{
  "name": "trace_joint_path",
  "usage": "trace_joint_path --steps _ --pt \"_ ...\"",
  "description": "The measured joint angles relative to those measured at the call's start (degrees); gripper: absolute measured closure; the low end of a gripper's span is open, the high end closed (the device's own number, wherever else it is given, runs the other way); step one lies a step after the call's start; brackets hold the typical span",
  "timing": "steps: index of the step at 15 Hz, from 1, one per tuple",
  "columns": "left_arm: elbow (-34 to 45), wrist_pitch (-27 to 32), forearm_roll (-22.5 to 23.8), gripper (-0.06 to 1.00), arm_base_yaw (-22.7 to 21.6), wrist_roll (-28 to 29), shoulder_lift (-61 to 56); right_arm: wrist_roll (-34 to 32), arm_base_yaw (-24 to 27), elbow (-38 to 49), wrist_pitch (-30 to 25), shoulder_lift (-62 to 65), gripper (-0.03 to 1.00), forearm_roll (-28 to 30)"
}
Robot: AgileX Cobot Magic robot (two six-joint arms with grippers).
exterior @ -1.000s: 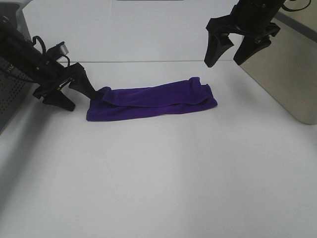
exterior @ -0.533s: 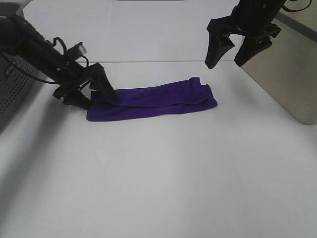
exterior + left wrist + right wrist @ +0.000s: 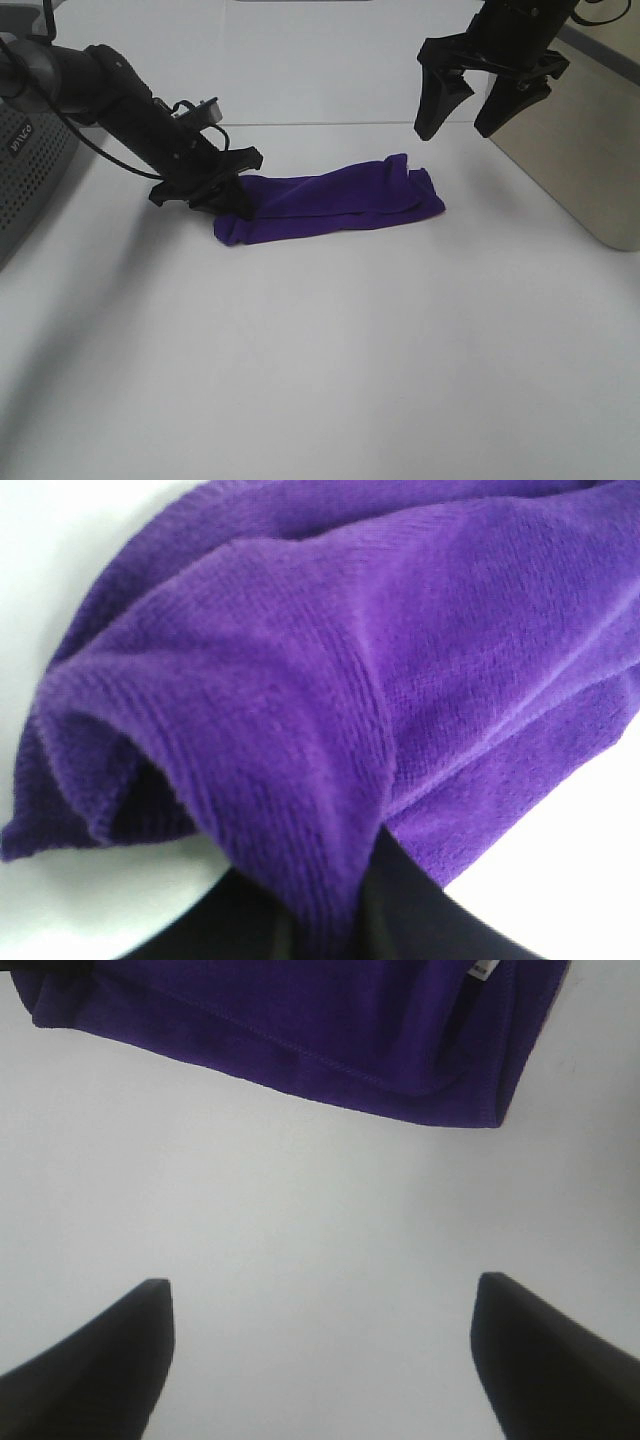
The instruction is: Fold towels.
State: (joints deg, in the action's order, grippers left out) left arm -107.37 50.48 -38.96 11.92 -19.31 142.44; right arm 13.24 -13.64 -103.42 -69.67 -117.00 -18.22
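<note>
The deep purple towel lies on the white table, folded into a long narrow band that runs left to right. My left gripper is low at the towel's left end and shut on it; in the left wrist view the cloth bunches up over the black fingers. My right gripper hangs open and empty in the air above the towel's right end. The right wrist view shows the towel's right end with its small white tag, well clear of the open gripper.
A grey perforated box stands at the left edge behind my left arm. A beige panel lies at the right, below and behind my right gripper.
My left gripper moved right onto the towel's left end, closed on it and carried it to the right, so the band is now shorter. The right gripper has hardly moved.
</note>
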Motion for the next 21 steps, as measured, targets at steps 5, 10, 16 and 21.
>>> trace_joint_path --steps 5,10,16,21 --pt "0.0 4.4 13.2 0.9 -3.5 0.0 -6.9 -2.1 0.0 0.0 -0.1 2.7 0.17 0.0" --pt "-3.1 6.2 9.9 0.9 0.5 -4.5 -9.9 -2.6 0.0 0.0 -0.1 6.5 0.17 -0.7" --pt "-17.9 7.3 8.7 0.9 8.1 0.9 1.1 -2.6 0.0 0.0 -0.2 10.8 0.17 -1.9" --pt "-31.7 10.9 2.0 0.22 14.3 3.2 7.7 -2.6 0.0 0.0 -0.2 13.9 0.17 -2.5"
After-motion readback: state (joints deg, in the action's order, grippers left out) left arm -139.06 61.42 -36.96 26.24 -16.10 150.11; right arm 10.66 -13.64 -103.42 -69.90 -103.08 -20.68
